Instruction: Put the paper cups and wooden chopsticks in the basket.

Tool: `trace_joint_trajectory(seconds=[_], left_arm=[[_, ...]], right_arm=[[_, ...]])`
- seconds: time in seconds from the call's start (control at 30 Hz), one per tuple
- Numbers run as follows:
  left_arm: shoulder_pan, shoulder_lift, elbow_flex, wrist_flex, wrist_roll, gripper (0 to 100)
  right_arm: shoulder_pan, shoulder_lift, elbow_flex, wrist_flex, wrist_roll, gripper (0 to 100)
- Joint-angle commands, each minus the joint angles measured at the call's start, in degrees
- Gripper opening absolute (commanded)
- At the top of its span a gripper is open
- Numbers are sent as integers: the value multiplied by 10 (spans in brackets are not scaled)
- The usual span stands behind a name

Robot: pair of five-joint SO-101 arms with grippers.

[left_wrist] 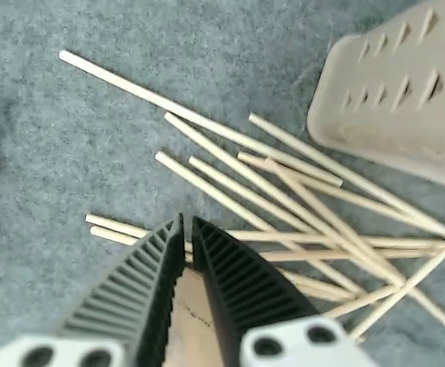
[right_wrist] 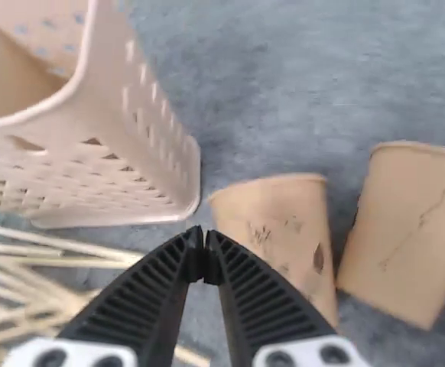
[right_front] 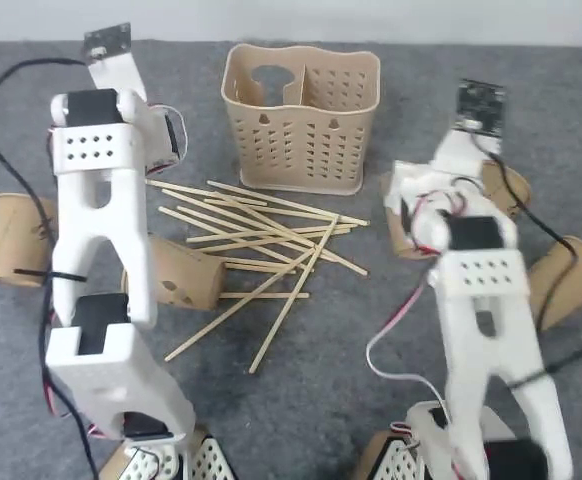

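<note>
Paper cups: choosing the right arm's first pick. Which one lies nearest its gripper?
The cup on its side at the corner of the basket, beside the right gripper; the neighbouring cup lies farther off.

A grey carpeted table [right_front: 371,330] carries everything. Wooden chopsticks [left_wrist: 284,199] lie scattered and crossed just ahead of the left gripper [left_wrist: 187,220], and a tipped paper cup [right_front: 186,275] rests against the pile. The beige perforated basket [right_wrist: 92,153] stands ahead of the right gripper [right_wrist: 204,232]. A near cup [right_wrist: 284,229] lies on its side just past that gripper's tips, a second cup [right_wrist: 410,222] beside it. Two outer cups [right_front: 16,240] lie farther out.
</note>
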Motion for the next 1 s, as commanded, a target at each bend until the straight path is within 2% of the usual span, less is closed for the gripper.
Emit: trace_joint_trajectory(seconds=[0.0,0.17,0.23,0.37,0.53,0.67,0.83,0.97], left_arm=[[-12,-16,24,6,-30,15],[-61,-16,77,4,-83,16],[-92,-16,92,0,-106,24],[-140,-17,94,-25,-146,107],[-183,-27,38,-38,-212,133],[-232,-7,-36,-37,-211,145],[-261,64,-98,-37,-169,243],[-277,117,-168,-37,-164,239]], right_arm=[[-44,-58,17,26,-9,13],[-118,-33,33,24,-9,13],[-123,-7,32,10,-8,13],[-123,39,32,-24,23,13],[-124,61,30,-30,26,13],[-134,65,30,-37,35,13],[-149,66,32,-39,52,13],[-148,66,32,-39,59,13]])
